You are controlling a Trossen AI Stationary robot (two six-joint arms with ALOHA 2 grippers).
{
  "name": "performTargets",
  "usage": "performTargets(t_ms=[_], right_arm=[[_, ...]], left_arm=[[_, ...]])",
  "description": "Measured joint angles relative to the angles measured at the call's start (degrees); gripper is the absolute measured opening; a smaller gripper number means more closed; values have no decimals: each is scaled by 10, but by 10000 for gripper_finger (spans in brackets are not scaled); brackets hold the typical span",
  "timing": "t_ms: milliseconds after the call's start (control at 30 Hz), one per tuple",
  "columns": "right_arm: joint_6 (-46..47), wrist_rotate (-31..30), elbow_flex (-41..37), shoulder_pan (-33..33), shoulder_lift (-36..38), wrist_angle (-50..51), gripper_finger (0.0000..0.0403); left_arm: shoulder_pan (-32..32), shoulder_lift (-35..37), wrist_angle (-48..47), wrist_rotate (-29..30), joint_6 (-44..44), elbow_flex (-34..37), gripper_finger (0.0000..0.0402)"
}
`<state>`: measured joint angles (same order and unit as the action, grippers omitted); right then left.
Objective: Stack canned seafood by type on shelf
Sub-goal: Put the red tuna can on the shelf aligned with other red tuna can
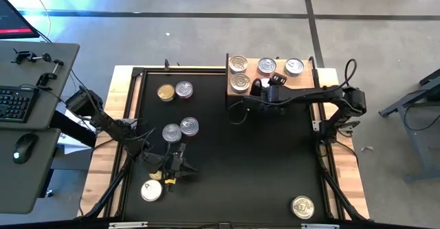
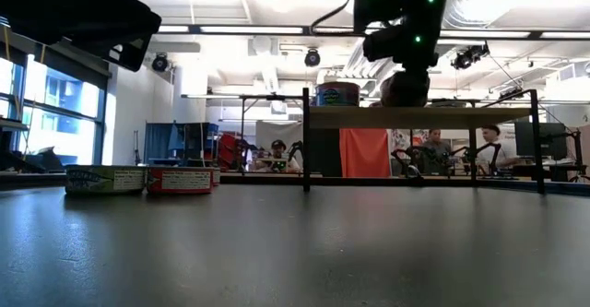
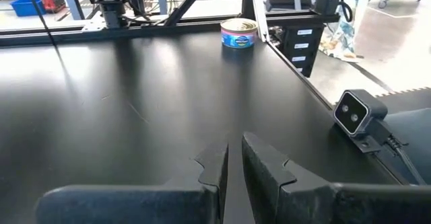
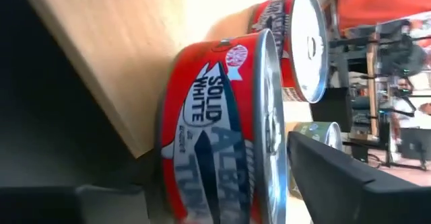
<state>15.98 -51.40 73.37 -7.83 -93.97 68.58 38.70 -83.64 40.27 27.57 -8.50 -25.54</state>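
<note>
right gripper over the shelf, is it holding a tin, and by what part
The right gripper straddles a red tuna tin on the shelf; whether it grips cannot be told.

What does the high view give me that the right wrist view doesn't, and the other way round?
Only the high view: the black table, six loose round silver- and gold-topped tins, and the left gripper low over its near left part. Only the right wrist view: the red "Solid White Albacore" label on the tin between the right gripper's opening fingers. Both: the light-wood shelf with tins on it.
</note>
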Motion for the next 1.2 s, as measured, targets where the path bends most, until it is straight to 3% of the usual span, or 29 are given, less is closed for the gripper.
performTargets(t_ms=[300,500,633,900,1200], right_arm=[[-27,63,76,0,0,39,251],[0,169,134,-4,0,93,240],[61,220,168,-36,0,154,191],[76,277,165,-106,0,104,16],[71,293,140,-144,1,33,5]], left_arm=[[0,0,-1,0,-9,0,35],[0,0,-1,0,-19,0,35],[0,0,-1,0,-19,0,35],[2,0,-1,0,-19,0,35],[14,0,-1,1,-19,0,35]])
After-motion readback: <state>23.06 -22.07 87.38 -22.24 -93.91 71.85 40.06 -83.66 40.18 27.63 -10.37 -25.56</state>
